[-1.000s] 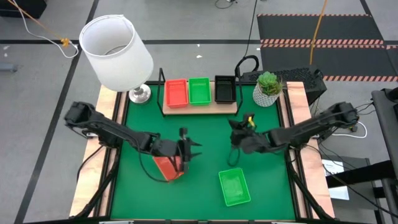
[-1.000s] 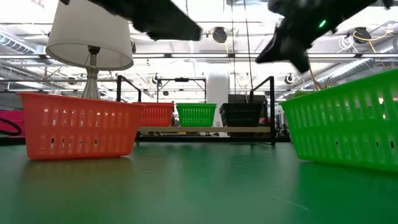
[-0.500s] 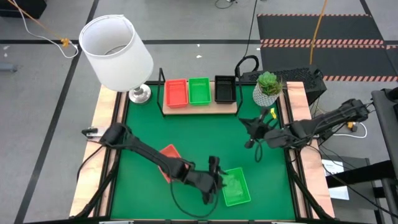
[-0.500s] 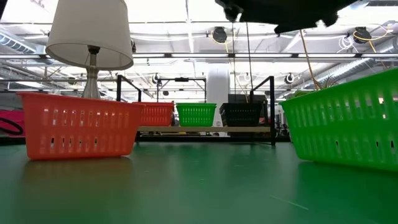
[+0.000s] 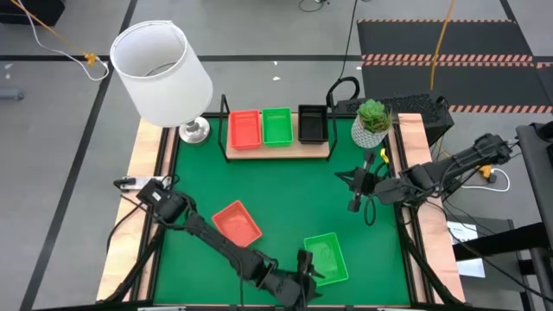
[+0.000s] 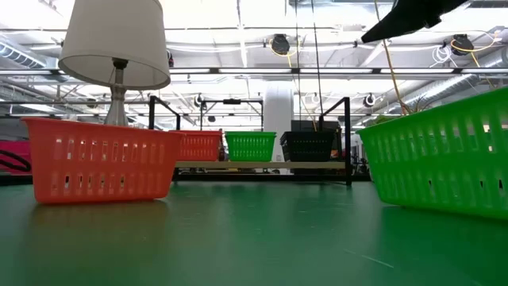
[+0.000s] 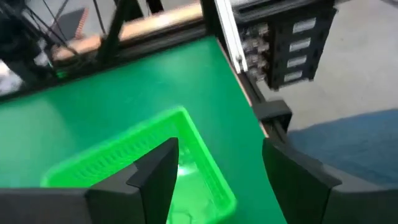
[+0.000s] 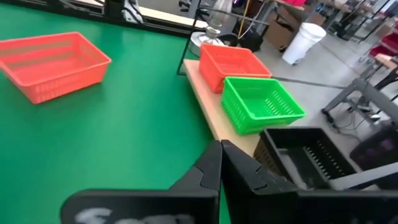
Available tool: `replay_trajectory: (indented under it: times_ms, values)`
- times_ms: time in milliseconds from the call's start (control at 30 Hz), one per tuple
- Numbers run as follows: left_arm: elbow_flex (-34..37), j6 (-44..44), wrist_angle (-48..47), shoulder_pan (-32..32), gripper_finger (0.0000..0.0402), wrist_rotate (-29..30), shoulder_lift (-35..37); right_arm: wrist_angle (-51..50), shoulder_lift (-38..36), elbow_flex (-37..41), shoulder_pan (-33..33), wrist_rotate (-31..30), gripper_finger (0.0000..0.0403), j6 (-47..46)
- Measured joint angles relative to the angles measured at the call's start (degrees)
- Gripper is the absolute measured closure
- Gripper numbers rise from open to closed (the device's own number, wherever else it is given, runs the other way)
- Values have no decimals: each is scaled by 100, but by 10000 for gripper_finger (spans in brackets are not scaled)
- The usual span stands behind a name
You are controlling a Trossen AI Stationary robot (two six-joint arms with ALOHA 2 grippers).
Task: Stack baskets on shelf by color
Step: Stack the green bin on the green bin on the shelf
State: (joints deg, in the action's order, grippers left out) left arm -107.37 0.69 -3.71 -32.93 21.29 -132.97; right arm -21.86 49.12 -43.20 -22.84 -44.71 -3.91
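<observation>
High view: the left pincer (image 5: 304, 275) sits low at the near edge of the green-matted bench (image 5: 294, 194), its fingers spread apart on either side of the near end wall of a loose green plastic mesh basket (image 5: 326, 257), not closed on it. The left wrist view shows one dark finger (image 7: 155, 177) inside that basket and the other outside its wall. A loose orange-red mesh basket (image 5: 237, 223) lies to its left, apart from it. The right pincer (image 5: 356, 192) hangs over the right side of the bench, clenched and empty. On the light-wood shelf (image 5: 278, 149) at the far side stand orange-red (image 5: 244, 129), green (image 5: 276, 126) and black (image 5: 311, 123) baskets side by side. A white-shaded lamp (image 5: 162, 74) and a small potted plant (image 5: 372, 123) flank the shelf.
</observation>
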Motion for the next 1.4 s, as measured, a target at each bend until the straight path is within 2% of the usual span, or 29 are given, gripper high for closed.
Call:
replay_trajectory:
  times_ms: [267, 367, 500, 833, 1000, 1233, 1300, 1400]
  values:
    - [-181, 120, -104, -156, 189, 150, -299, -393, 2, 0, -357, 177, 403, -731]
    - [-181, 185, -111, -56, 190, 86, -388, -422, 1, 0, -392, 173, 403, -742]
    - [-181, 355, 100, 74, 190, -295, -568, -421, 2, 0, -378, 143, 403, -706]
    - [-181, 453, -156, 217, 199, -25, -657, -421, 2, 0, -309, 136, 403, -662]
    - [-181, 467, -808, 286, 254, -25, -657, -420, 2, 0, -311, 138, 403, -744]
    - [-175, 175, -1478, 295, 378, 218, -478, -418, 2, 0, -311, 145, 403, -806]
    - [-175, 134, -1606, 291, 391, 296, -403, -425, 0, 0, -311, 146, 403, -806]
    - [-175, 52, -2100, 283, 388, 620, -183, -455, 0, 0, -311, 149, 403, -806]
